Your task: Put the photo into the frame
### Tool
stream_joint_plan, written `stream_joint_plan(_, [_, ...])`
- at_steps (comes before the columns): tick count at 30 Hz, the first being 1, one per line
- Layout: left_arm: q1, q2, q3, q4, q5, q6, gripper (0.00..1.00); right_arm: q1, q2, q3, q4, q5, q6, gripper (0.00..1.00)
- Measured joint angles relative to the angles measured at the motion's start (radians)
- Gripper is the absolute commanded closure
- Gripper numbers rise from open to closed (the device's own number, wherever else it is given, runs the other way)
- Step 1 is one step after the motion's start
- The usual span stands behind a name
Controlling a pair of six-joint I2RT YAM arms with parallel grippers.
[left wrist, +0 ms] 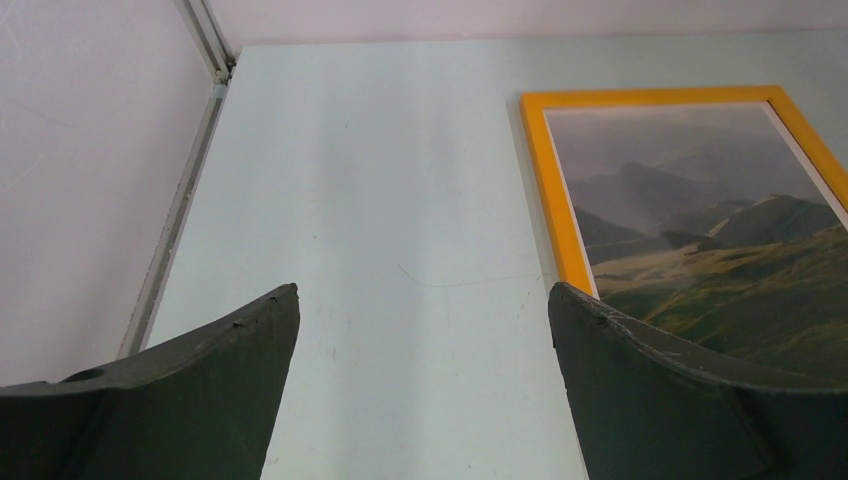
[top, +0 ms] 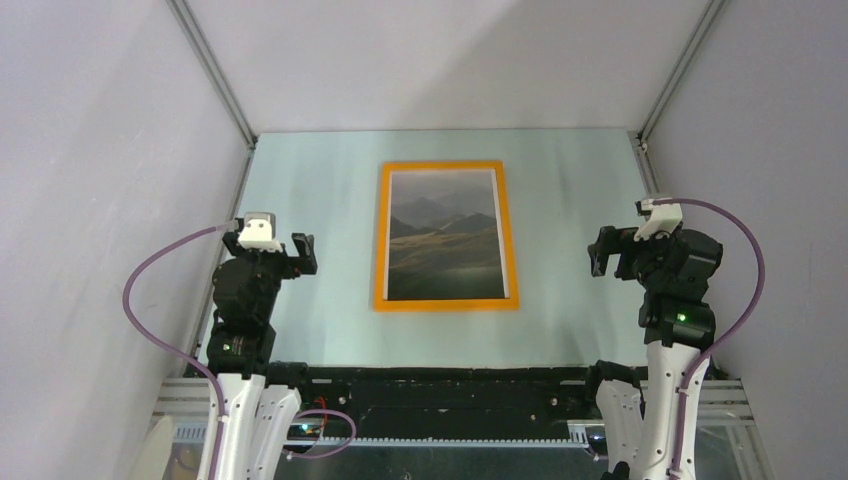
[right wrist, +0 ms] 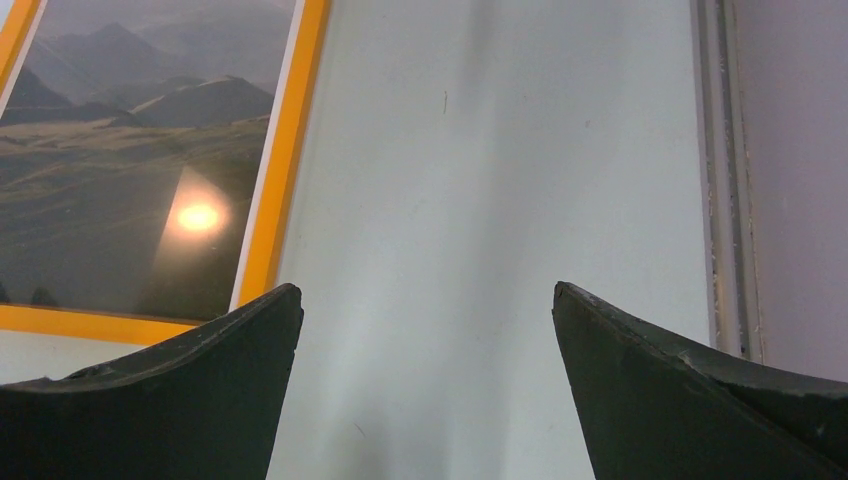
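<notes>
The orange frame (top: 380,240) lies flat in the middle of the table. The mountain photo (top: 444,235) lies inside its border, picture side up. In the left wrist view the frame (left wrist: 548,180) and the photo (left wrist: 700,230) are at the right; in the right wrist view the frame (right wrist: 285,160) and the photo (right wrist: 130,150) are at the left. My left gripper (top: 303,252) is open and empty, left of the frame, as the left wrist view (left wrist: 423,300) shows. My right gripper (top: 600,250) is open and empty, right of the frame, as the right wrist view (right wrist: 427,300) shows.
Pale walls with metal rails (top: 220,70) close in the pale green table (top: 300,180) on the left, back and right. A dark base strip (top: 440,390) runs along the near edge between the arm bases.
</notes>
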Motion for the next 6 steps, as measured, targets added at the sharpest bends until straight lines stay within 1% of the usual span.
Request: stream_joint_plan(6, [0.0, 0.0, 0.0, 0.0, 0.0, 0.006, 0.02, 0.0, 0.002, 0.0, 0.0, 0.0, 0.0, 0.0])
